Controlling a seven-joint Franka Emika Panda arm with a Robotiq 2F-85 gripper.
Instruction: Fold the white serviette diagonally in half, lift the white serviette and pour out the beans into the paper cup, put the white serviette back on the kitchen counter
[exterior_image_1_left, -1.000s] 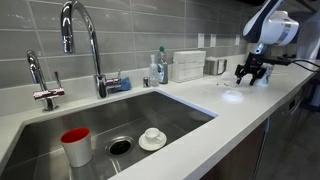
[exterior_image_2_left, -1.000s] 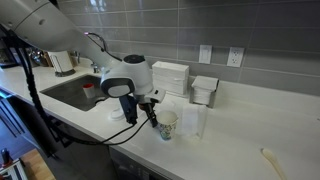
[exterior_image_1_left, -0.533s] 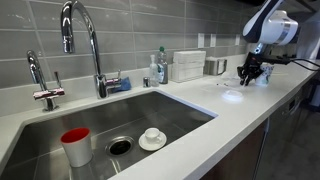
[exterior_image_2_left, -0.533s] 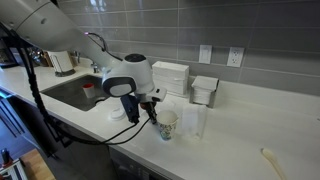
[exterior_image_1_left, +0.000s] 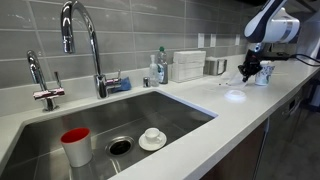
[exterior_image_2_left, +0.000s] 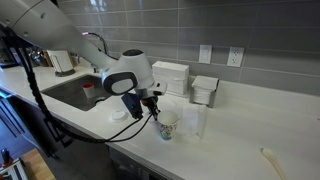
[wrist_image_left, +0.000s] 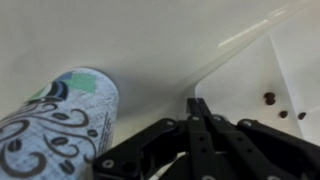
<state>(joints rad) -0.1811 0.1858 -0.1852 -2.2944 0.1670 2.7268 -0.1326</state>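
Glossy white kitchen counter (exterior_image_1_left: 232, 120), brushed steel sink (exterior_image_1_left: 150, 106) (chrome tap (exterior_image_1_left: 97, 60)), printed paper cup (wrist_image_left: 60, 115).

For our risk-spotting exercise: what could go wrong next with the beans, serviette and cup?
1. Loose beans lie on the white serviette; tugging its edge with the closed pincer could scatter them.
2. The paper cup stands close beside the pincer; a sideways move might topple it.

Franka arm (exterior_image_2_left: 45, 22) recorded as glossy white, built of rounded segments. Wrist housing (exterior_image_2_left: 124, 78) is white with a grey ring. A black cable (exterior_image_2_left: 36, 95) is seen along it. Robotiq gripper (wrist_image_left: 197, 108) noted as matte black, with pale screw heads (wrist_image_left: 105, 163) on its linkage.
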